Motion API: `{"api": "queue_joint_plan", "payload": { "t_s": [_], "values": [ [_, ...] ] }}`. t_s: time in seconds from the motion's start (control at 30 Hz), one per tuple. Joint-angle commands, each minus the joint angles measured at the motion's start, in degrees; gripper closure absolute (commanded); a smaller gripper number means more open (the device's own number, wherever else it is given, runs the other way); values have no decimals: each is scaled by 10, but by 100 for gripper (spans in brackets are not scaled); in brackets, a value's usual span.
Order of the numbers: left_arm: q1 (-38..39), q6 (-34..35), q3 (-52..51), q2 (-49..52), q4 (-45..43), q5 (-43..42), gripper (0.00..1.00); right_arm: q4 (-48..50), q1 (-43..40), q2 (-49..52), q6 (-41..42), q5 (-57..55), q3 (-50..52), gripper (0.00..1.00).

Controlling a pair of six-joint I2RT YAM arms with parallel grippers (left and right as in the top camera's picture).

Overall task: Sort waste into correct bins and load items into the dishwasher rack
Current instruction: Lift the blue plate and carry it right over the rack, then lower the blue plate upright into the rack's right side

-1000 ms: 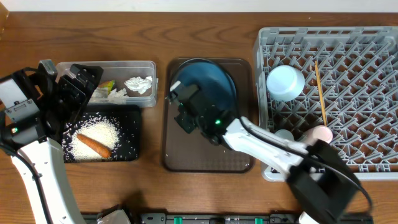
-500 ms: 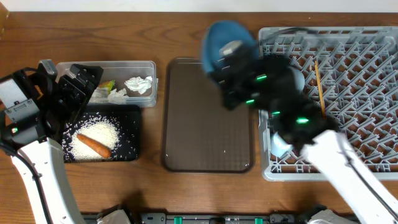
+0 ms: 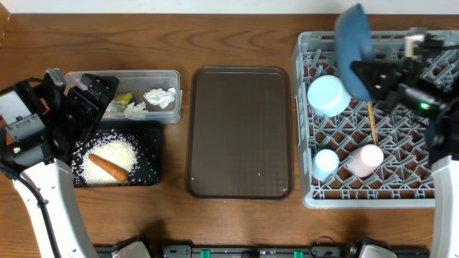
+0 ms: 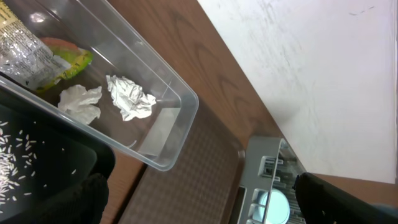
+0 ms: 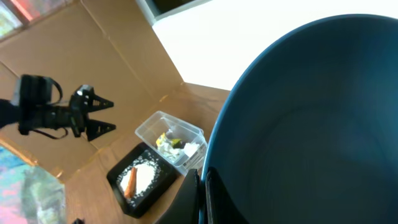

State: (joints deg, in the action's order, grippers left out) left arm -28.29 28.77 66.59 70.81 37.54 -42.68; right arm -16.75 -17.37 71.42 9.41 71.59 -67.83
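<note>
My right gripper (image 3: 367, 75) is shut on the rim of the dark-blue plate (image 3: 353, 43) and holds it on edge above the grey dishwasher rack (image 3: 409, 172); the plate fills the right half of the right wrist view (image 5: 311, 124). In the rack are the pale-blue bowl (image 3: 328, 95), the small light-blue cup (image 3: 325, 163), the pinkish-white cup (image 3: 365, 159) and the chopsticks (image 3: 370, 115). The clear tub (image 3: 171, 115) holds white napkins (image 3: 159, 97) and the yellow-green wrapper (image 3: 123, 99). The black tray (image 3: 152, 168) holds the orange stick (image 3: 107, 167) and rice (image 3: 118, 152). My left gripper (image 4: 199, 205) is open above the tub's near side.
The brown serving tray (image 3: 240, 131) lies bare between the bins and the rack. The wooden table (image 3: 237, 43) extends around all of them. The left arm (image 3: 39, 165) stands at the table's left edge.
My right gripper lifted the dark-blue plate off the brown tray and carried it right, over the rack. The left arm has not moved.
</note>
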Motion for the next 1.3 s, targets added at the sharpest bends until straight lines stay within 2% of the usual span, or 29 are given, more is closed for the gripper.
{"api": "queue_joint_plan", "payload": {
  "t_s": [0.0, 0.23, 0.73, 0.97, 1.27],
  "values": [
    [-3, 5, 12, -8, 2, -1, 2, -3, -46, 7, 5, 92, -7, 99],
    [-3, 5, 12, -8, 2, -1, 2, -24, -109, 55, 4, 99, -6, 99],
    [-3, 5, 12, -8, 2, -1, 2, -23, -160, 202, -1, 143, -6, 99],
    [-2, 5, 12, -8, 2, -1, 2, -20, -166, 216, -24, 144, -6, 99],
    [-3, 5, 12, -8, 2, -1, 2, -8, -165, 216, -10, 144, -6, 99]
  ]
}}
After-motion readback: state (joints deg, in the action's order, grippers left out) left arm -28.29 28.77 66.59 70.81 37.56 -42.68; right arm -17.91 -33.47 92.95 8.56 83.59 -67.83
